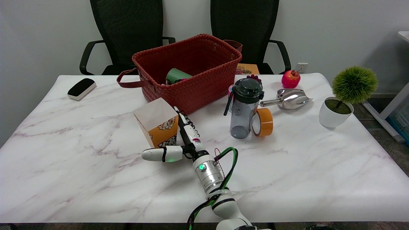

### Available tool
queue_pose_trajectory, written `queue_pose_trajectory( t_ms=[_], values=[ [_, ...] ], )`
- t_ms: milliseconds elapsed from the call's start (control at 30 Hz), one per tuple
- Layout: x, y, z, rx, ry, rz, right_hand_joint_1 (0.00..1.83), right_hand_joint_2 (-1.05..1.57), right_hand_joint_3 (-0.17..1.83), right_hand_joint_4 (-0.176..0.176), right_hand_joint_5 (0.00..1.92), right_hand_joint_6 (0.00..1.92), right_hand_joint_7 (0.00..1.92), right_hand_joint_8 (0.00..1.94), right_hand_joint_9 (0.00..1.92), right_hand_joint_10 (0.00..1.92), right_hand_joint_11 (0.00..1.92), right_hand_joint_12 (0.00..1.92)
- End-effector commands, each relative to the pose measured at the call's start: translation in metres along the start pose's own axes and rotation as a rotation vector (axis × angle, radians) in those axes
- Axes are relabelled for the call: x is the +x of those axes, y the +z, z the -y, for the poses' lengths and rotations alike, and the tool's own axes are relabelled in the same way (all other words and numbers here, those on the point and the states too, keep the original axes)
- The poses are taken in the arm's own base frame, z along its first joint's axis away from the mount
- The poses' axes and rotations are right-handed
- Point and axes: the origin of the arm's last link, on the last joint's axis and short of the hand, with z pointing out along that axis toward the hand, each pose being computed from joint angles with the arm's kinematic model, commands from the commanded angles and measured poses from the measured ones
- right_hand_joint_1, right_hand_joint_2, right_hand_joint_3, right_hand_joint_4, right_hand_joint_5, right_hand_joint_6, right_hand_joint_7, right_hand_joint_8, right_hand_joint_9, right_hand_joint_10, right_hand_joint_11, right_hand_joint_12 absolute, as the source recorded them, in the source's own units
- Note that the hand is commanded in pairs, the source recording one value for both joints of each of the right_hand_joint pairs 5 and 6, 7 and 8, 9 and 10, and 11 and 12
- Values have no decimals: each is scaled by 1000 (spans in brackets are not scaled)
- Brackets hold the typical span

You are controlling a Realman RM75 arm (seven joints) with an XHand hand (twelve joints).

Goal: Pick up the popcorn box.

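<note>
One popcorn box (158, 126), right hand (180, 140) fingers (183, 121) spread beside it, one basket (188, 72).

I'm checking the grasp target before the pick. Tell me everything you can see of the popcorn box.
The popcorn box is a squarish carton that looks like paperboard: orange sides printed with white popcorn, a pale plain face turned upward. It sits tilted on the marble table, just in front of the red woven basket; whether they touch is unclear. The right robot hand is against it, fingers along its right side and thumb stretched below its near edge. It does not look lifted yet.
</note>
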Motion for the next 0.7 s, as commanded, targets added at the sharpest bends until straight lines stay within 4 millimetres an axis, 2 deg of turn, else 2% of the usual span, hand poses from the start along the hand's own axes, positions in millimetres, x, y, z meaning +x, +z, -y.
queue_pose_trajectory(
  t_ms=[33, 400, 467, 633, 700],
  values=[
    [-6, 12, 0, -7, -2, 13, 857, 83, 75, 0, 0, 0, 59, 59, 0, 0, 0, 0],
    [-9, 17, 0, -24, 8, 24, 914, 90, 57, 0, 0, 0, 106, 106, 0, 0, 0, 0],
    [-9, 17, 0, -26, 12, 25, 917, 87, 103, 0, 0, 0, 132, 132, 0, 0, 0, 0],
    [-11, 17, -1, -33, 17, 23, 957, 103, 201, 0, 0, 0, 257, 257, 0, 0, 0, 0],
    [-11, 17, -1, -37, 21, 23, 975, 112, 254, 0, 0, 0, 357, 357, 0, 0, 66, 66]
  ],
)
